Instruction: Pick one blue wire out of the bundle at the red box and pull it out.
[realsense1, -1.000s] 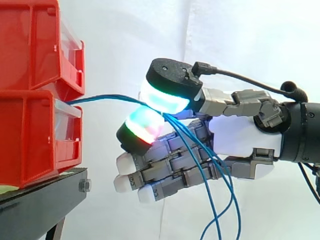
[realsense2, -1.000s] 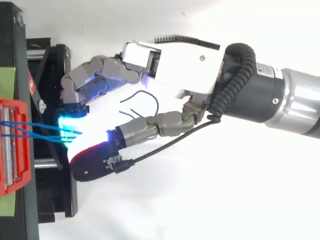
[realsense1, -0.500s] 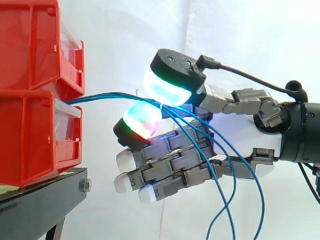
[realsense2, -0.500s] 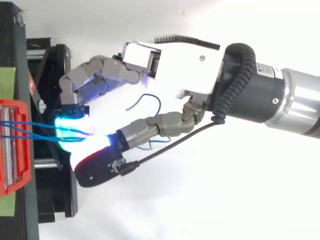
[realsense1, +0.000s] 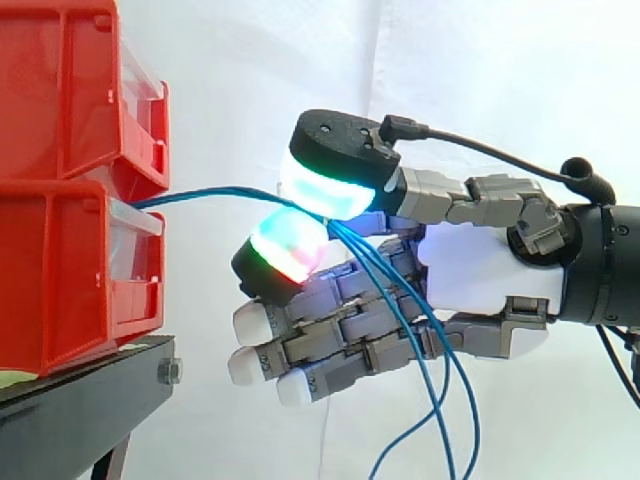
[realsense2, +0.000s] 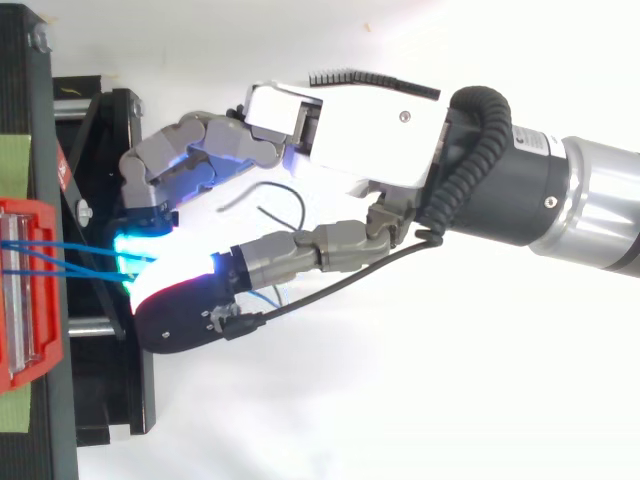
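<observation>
Blue wires (realsense1: 215, 194) run from the front edge of the red box (realsense1: 60, 270) into the hand (realsense1: 480, 272), pinched between thumb and finger. Seemingly several are caught, and none is pulled out yet.
</observation>
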